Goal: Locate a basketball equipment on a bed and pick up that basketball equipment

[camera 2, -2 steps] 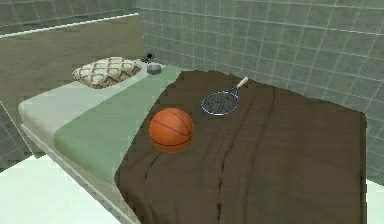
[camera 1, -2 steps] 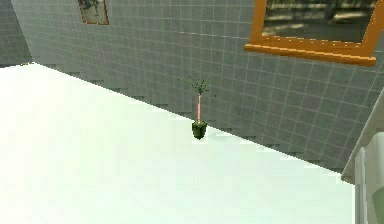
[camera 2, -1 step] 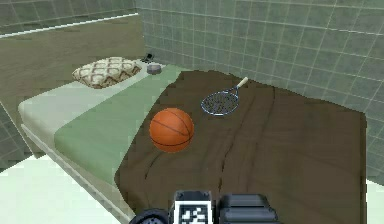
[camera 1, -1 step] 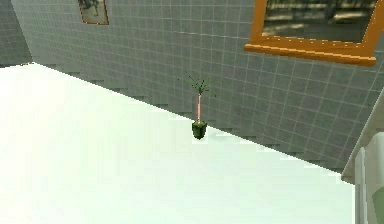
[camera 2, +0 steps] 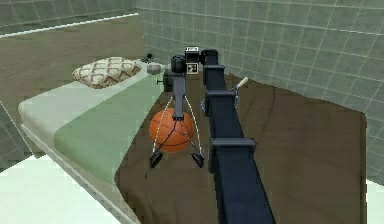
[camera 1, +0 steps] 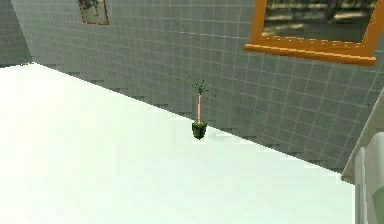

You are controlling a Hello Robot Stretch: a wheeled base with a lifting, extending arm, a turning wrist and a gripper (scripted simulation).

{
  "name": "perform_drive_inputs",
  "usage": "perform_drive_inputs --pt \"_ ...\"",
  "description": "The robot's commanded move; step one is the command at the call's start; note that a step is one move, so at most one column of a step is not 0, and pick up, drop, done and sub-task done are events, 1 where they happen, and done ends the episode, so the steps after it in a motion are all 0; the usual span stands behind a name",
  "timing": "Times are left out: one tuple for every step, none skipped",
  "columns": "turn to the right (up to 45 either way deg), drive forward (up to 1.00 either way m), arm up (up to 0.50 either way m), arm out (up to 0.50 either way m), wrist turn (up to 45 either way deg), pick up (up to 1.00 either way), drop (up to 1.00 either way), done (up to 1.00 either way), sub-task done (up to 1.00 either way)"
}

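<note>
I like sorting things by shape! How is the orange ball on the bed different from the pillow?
The basketball is round and plain orange; the pillow is flat, squarish and patterned. The basketball lies on the dark brown blanket; the pillow lies on the pale green sheet, some way off from it. Both rest on the same bed.

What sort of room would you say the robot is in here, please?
Most likely a bedroom: there is a bed with a patterned pillow at its head, and an orange basketball lying on its covers.
</note>
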Motion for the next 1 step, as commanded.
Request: perform_drive_inputs --pt "0.0 0.0 0.0 0.0 45.0 0.0 0.0 0.0 0.0"
